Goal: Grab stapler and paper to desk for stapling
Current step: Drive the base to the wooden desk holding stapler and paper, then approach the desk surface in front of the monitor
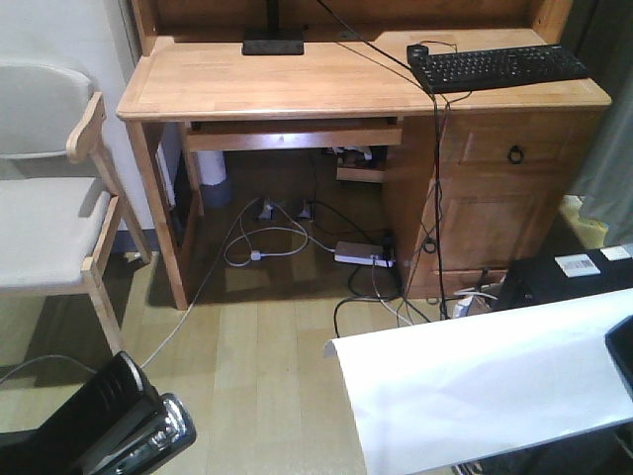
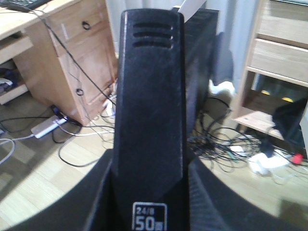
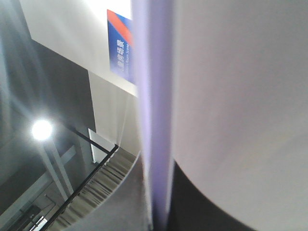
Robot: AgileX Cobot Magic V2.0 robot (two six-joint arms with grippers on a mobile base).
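Exterior front-facing view, desk (image 1: 297,84): upper half of frame; bare wood top from its left edge to the keyboard (image 1: 499,67) at upper right, monitor base (image 1: 273,46) at the back
chair (image 1: 49,198): left edge of frame, just beside the desk's left leg
stapler (image 1: 119,421): lower left corner, above the floor (image 1: 267,376), well apart from the desk
left gripper (image 2: 149,166): clenched on the stapler, dark fingers (image 2: 96,202) either side
paper (image 1: 485,386): lower right, off the desk
right gripper (image 1: 621,354): grasping the paper's right end
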